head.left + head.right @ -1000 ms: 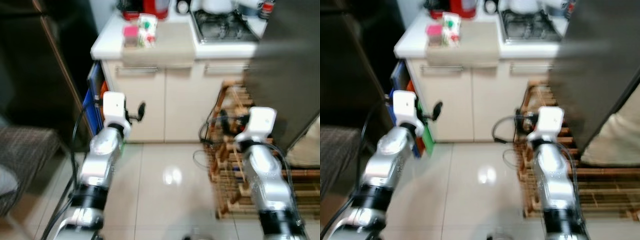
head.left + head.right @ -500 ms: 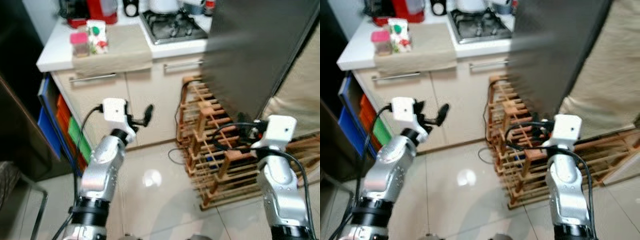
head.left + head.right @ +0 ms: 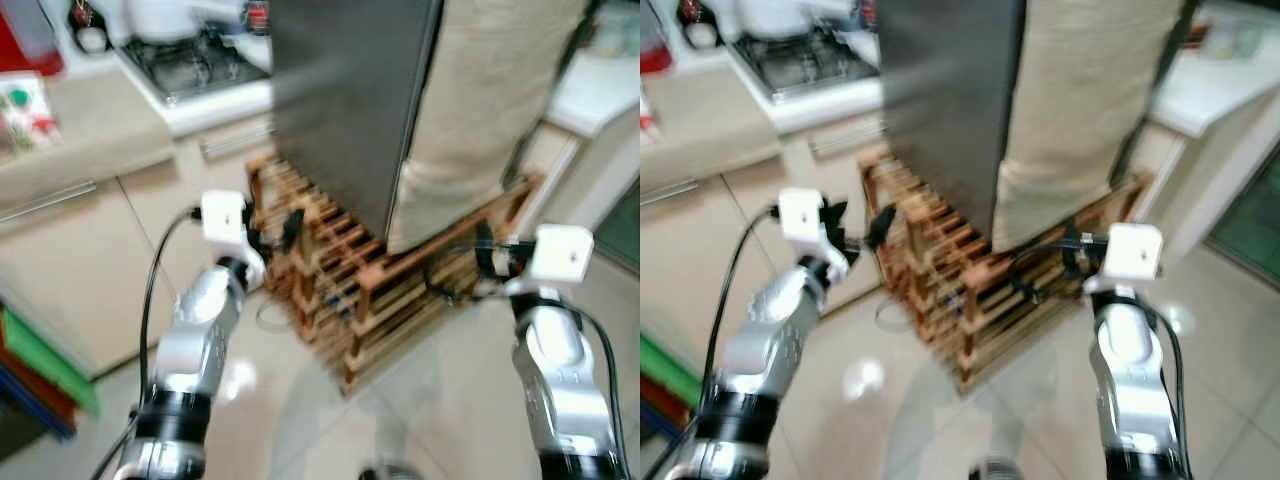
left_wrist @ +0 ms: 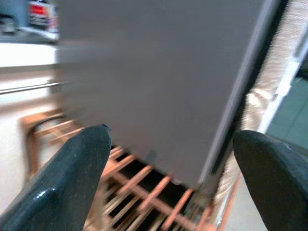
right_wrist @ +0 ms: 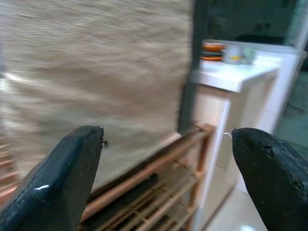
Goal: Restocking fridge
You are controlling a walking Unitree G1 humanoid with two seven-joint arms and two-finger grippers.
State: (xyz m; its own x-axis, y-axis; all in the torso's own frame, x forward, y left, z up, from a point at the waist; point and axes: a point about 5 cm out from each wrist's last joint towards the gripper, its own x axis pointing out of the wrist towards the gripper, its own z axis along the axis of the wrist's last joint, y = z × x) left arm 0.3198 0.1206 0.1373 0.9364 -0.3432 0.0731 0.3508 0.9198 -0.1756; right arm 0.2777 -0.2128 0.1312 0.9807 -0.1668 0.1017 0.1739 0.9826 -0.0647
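head views are smeared, so i judge the rig is mid-turn toward the fridge; nothing is in hand yet. the fridge stands dead ahead on a wooden slatted rack, its grey side panel facing me and a beige woven cloth hanging down its right part.

left gripper is held up in front of the grey panel, fingers spread wide, nothing between them. right gripper faces the cloth, fingers likewise wide apart and empty. in the head view both arms are raised at about the height of the rack.

step in hand, as i read it: approach and square up to the fridge. to do it well i'd let the view settle first, then find the door edge or handle; i cannot make one out here.

materials: the panel is smooth, matte, flat metal. the cloth is coarse, limp, likely to snag a finger. the rack is thin reddish-brown slats, open lattice. to the left, a cream cabinet under a pale counter, with a stove top on it. floor is glossy tile.
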